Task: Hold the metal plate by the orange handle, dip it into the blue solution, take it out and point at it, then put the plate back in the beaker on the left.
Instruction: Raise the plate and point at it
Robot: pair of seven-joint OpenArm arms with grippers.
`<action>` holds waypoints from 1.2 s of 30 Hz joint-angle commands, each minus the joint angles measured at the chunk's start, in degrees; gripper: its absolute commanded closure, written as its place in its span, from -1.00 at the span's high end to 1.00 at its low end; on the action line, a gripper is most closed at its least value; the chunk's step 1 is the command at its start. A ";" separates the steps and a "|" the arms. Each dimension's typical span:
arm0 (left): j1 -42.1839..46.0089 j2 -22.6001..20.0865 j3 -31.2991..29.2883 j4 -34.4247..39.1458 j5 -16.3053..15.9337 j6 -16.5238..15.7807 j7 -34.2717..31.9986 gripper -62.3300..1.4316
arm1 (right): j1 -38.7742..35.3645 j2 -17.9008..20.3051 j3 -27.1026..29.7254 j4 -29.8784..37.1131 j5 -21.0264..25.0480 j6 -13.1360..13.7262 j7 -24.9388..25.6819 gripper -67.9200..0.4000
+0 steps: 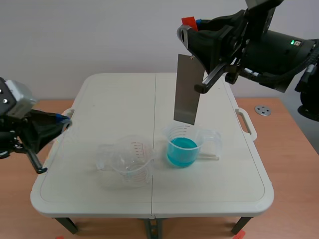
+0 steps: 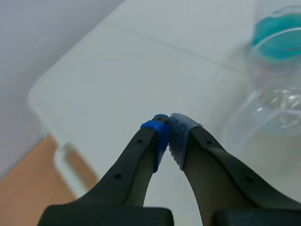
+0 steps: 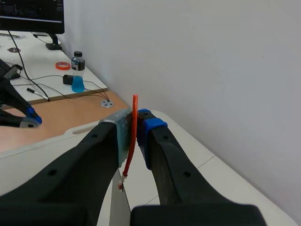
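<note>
The grey metal plate (image 1: 187,88) hangs upright above the beaker of blue solution (image 1: 182,147), its lower edge just over the rim. My right gripper (image 1: 191,31), raised high, is shut on the plate's orange handle (image 1: 189,21); in the right wrist view the thin orange handle (image 3: 133,134) sits pinched between the pads, with the plate's top (image 3: 119,207) below. An empty clear beaker (image 1: 129,160) stands left of the blue one. My left gripper (image 1: 66,122) is moving, shut on nothing, at the table's left edge; its blue pads (image 2: 160,132) meet, with the empty beaker (image 2: 270,117) ahead and to the side.
The white folding table (image 1: 99,99) has handle cut-outs at both sides. A round metal fitting (image 1: 262,110) lies on the wooden desk to the right. In the right wrist view a far desk holds a bottle of blue liquid (image 3: 77,72), a tape roll (image 3: 62,65) and cables.
</note>
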 commanded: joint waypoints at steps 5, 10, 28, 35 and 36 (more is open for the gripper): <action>-3.45 3.43 5.53 0.70 2.21 -0.11 -0.79 -0.92 | 1.11 0.28 0.76 1.42 1.03 0.42 0.59 -0.95; -6.19 6.51 10.34 0.68 3.06 -0.11 0.37 -0.92 | 1.11 0.28 0.76 1.42 1.03 0.42 0.59 -0.95; -10.14 13.05 17.44 0.63 3.87 -0.11 6.99 -0.92 | 1.11 0.28 0.74 1.42 1.03 0.42 0.39 -0.95; -12.20 14.43 19.80 -1.42 3.87 0.04 8.28 -0.92 | 1.11 0.28 0.74 1.42 1.05 0.42 0.37 -0.95; -12.55 14.58 20.15 -1.79 3.85 0.22 8.26 -0.92 | 1.11 0.28 0.74 1.42 1.05 0.42 0.37 -0.95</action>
